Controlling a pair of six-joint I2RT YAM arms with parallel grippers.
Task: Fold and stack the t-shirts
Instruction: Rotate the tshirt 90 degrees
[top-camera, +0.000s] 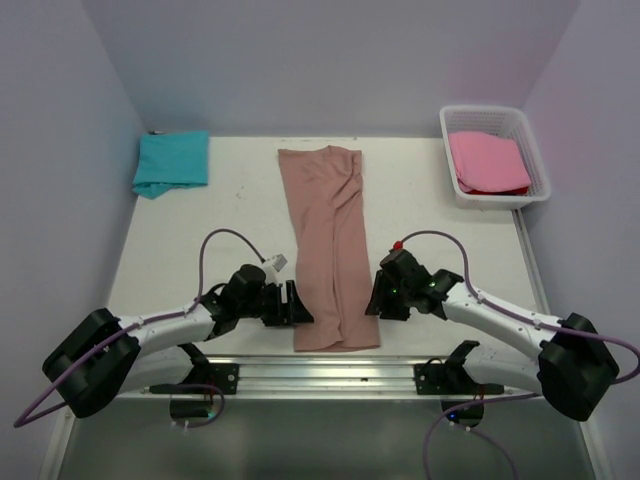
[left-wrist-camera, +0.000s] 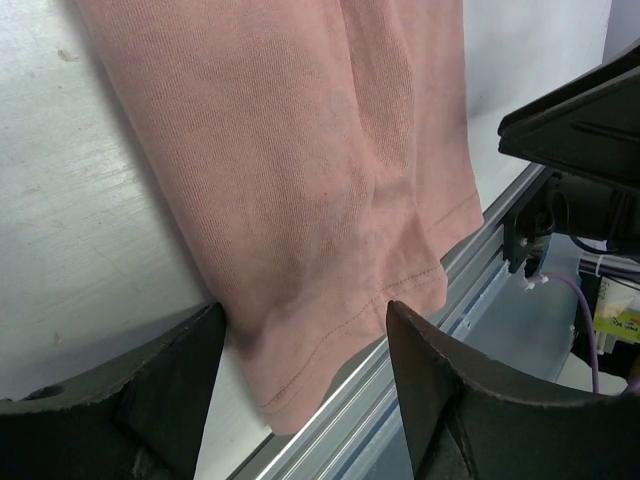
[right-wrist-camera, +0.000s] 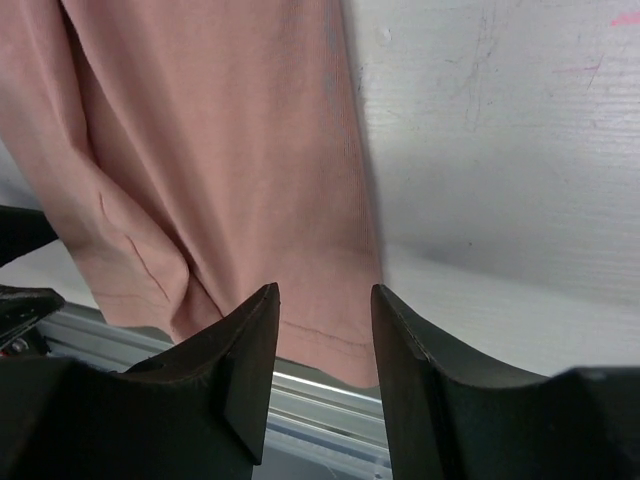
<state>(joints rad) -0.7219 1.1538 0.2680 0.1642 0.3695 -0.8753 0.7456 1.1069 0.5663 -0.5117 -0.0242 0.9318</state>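
A dusty salmon-brown t-shirt (top-camera: 325, 240) lies folded into a long strip down the middle of the table, its hem at the near edge. My left gripper (top-camera: 300, 305) is at the hem's left corner. In the left wrist view that gripper (left-wrist-camera: 305, 330) stands open, and the hem corner (left-wrist-camera: 300, 380) lies between its wide-apart fingers. My right gripper (top-camera: 372, 298) is at the hem's right corner. In the right wrist view it (right-wrist-camera: 325, 300) is open with a narrower gap, and the hem (right-wrist-camera: 320, 330) shows in that gap, unpinched. A folded teal t-shirt (top-camera: 172, 162) sits at the back left. A pink t-shirt (top-camera: 490, 162) lies in a basket.
The white plastic basket (top-camera: 480, 110) stands at the table's back right corner. An aluminium rail (top-camera: 330, 372) runs along the near table edge, right under the shirt's hem. Bare white tabletop (top-camera: 430, 210) lies on both sides of the strip. Purple walls close in the back and sides.
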